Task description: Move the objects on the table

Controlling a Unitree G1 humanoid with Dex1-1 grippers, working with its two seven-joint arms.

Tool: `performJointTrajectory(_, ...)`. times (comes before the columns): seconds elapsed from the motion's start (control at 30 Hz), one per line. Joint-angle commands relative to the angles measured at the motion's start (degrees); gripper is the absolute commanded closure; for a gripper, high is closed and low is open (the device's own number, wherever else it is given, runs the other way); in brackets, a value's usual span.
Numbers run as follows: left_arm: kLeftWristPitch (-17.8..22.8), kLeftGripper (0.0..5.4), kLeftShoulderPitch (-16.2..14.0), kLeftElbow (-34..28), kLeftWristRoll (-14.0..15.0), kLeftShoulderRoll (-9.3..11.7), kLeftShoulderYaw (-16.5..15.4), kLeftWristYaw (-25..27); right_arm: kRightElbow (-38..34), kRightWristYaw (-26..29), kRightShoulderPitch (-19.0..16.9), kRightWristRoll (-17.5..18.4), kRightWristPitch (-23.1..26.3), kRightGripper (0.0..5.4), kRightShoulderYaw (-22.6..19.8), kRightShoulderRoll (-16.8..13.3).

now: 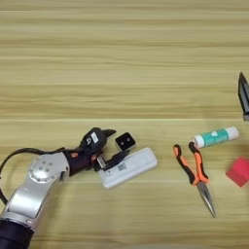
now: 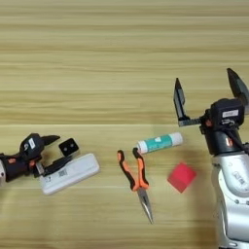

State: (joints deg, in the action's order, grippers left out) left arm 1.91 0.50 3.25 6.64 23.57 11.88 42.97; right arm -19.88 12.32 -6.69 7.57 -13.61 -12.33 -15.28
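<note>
Left eye view: the left gripper (image 1: 113,144) has its fingers spread around the black block (image 1: 125,141), its lower finger lying on a white device (image 1: 129,167) on the table (image 1: 121,58).

Right eye view: the right gripper (image 2: 209,95) is splayed wide and empty, to the right of a glue stick (image 2: 159,142); the red cube (image 2: 182,177) sits beside orange-handled pliers (image 2: 136,181).

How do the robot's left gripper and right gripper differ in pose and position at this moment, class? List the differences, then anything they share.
The left gripper lies low, pointing sideways; the right gripper points up the picture, away from the robot.
The left gripper's fingers flank the small black block above the white box; the right gripper has nothing between its fingers, with the red cube and glue stick nearer the robot.
Shared: both are open, with two black fingers.
</note>
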Motion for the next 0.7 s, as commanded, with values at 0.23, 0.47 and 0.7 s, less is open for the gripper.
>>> performJointTrajectory(0.23, -1.88, 0.56, 1.31, -2.74, 2.01, -0.78, -2.57, -1.18, -0.33, 6.46, -5.41, 5.61, -2.58, 0.0, -0.16, -1.48)
performJointTrajectory(0.47, -4.14, 0.02, 2.12, -4.76, 5.18, -3.36, -5.17, -2.44, 3.66, 13.19, -10.35, 10.7, -4.91, 0.0, -2.26, -3.25)
performJointTrajectory(0.7, -6.09, 0.02, 3.01, -4.88, 7.7, -7.06, -7.13, -4.72, 6.22, 18.17, -15.81, 11.49, -7.19, 0.0, -0.74, -3.66)
